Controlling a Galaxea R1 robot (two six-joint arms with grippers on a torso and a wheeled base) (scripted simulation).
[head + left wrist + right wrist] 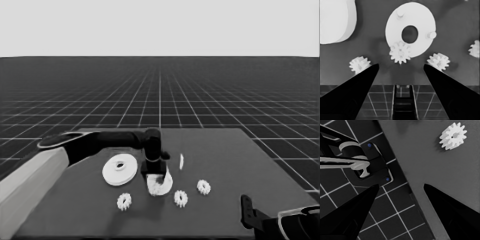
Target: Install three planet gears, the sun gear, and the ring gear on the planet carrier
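My left tool (159, 175) hangs over the planet carrier (416, 27), jaws apart and holding nothing. One planet gear (400, 52) sits on the carrier's rim, directly ahead between my fingers. My right tool (401, 202) waits at the surface's corner, also apart.
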